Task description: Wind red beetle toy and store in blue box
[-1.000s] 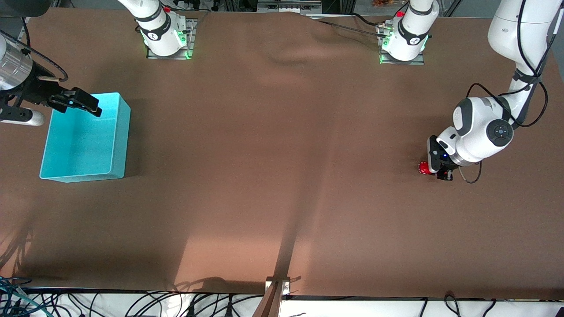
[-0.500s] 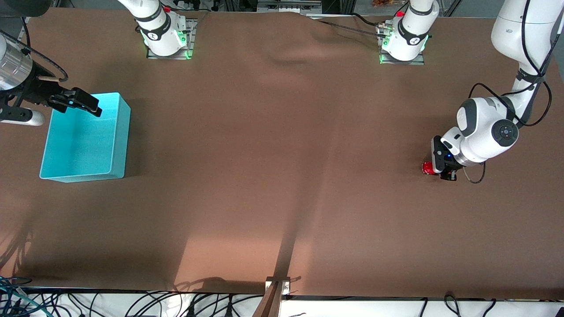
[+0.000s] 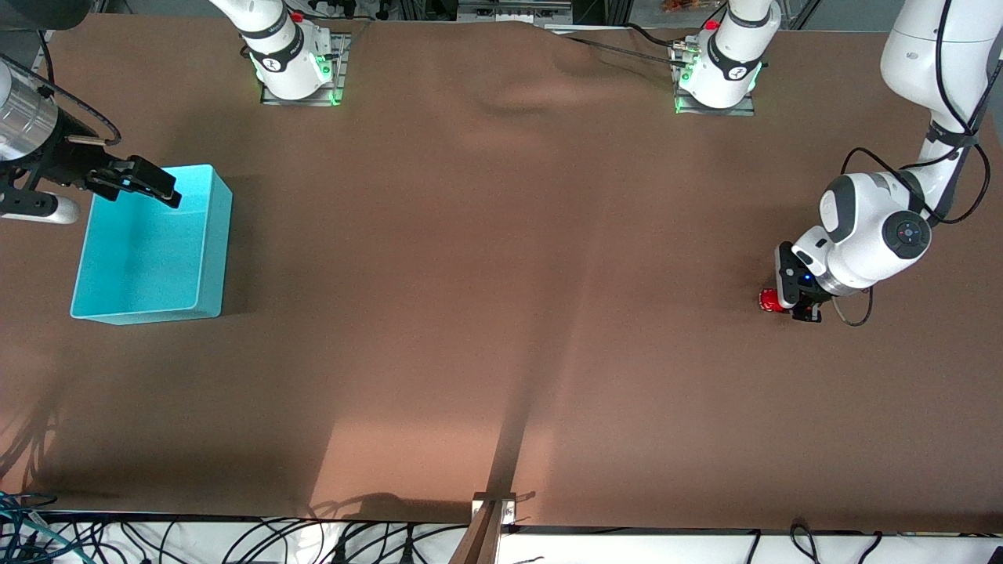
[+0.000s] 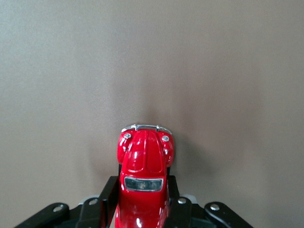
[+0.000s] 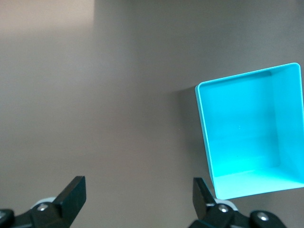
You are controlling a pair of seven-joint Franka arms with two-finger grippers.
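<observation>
Down at the left arm's end of the tabletop (image 3: 501, 313), the left gripper (image 3: 793, 304) is low against the brown surface with the red beetle toy (image 3: 771, 300) clamped between its fingers (image 4: 105, 199). The left wrist view shows it plainly: the little car's glossy roof and dark window sit squeezed between the two black fingers, its chrome bumper end poking out ahead of them, wheels apparently on the tabletop. Over at the right arm's end, well apart from the car, the blue box (image 3: 213, 258) stands open-topped with nothing showing inside. The right gripper (image 3: 133, 182) waits in the air over the box's rim on the side toward the robot bases, its fingers (image 5: 72, 192) spread wide and holding nothing. In the right wrist view the box (image 5: 251, 142) lies off to one side of those open fingers, its smooth turquoise floor bare. The whole stretch of tabletop lies between toy and box.
</observation>
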